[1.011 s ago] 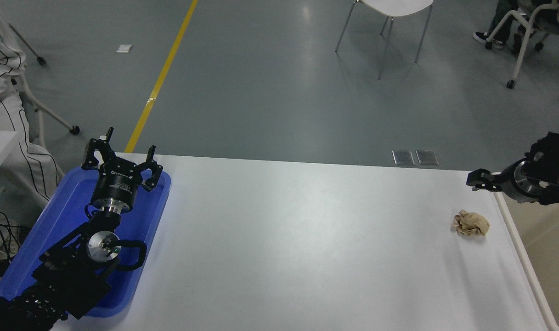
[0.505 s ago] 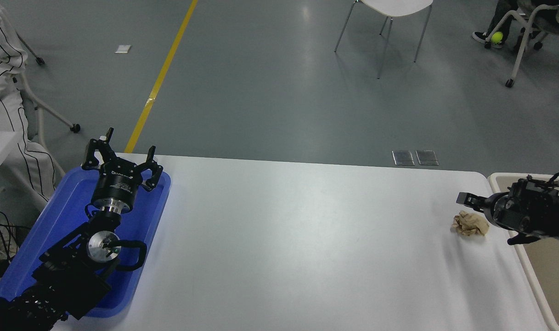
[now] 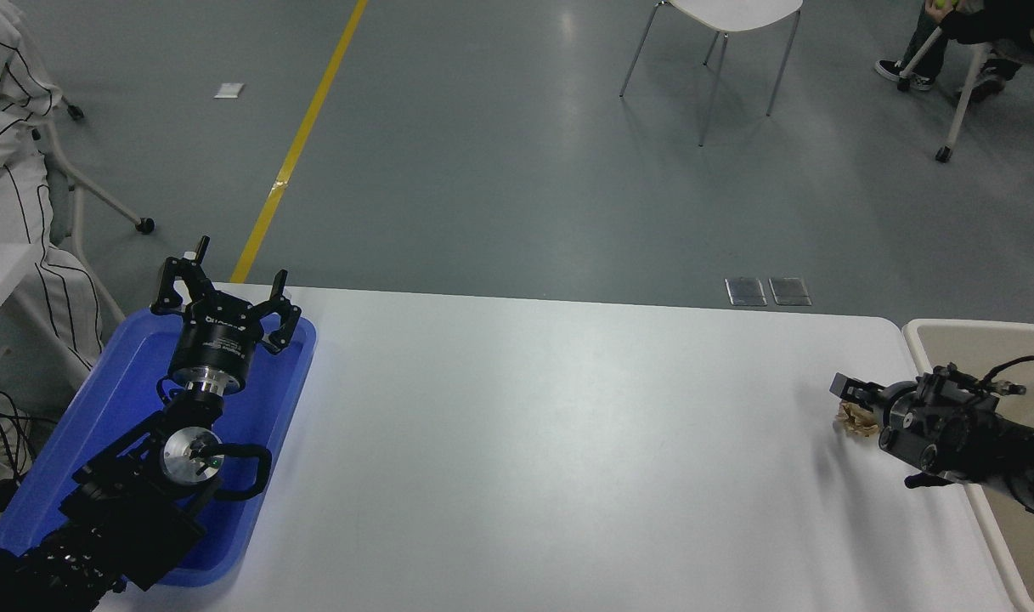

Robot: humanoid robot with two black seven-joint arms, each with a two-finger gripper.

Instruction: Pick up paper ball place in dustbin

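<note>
The tan crumpled paper ball [image 3: 856, 422] lies on the white table [image 3: 525, 442] near its right edge, partly hidden by my right gripper. My right gripper [image 3: 850, 408] comes in from the right, low over the table, open, with its fingers above the ball, which is not yet between the jaws. The beige dustbin with its cream rim [image 3: 914, 338] stands just off the table's right edge, behind and under the right arm. My left gripper [image 3: 228, 285] is parked open over the blue tray at the lower left.
The shallow blue tray [image 3: 75, 442] sits at the table's left end under the left arm. A person in striped clothes [image 3: 7, 170] sits at the far left. A white chair [image 3: 720, 17] and a seated person [image 3: 950, 34] are across the floor.
My right gripper has moved down, to just above the paper ball. The left arm has not moved.
</note>
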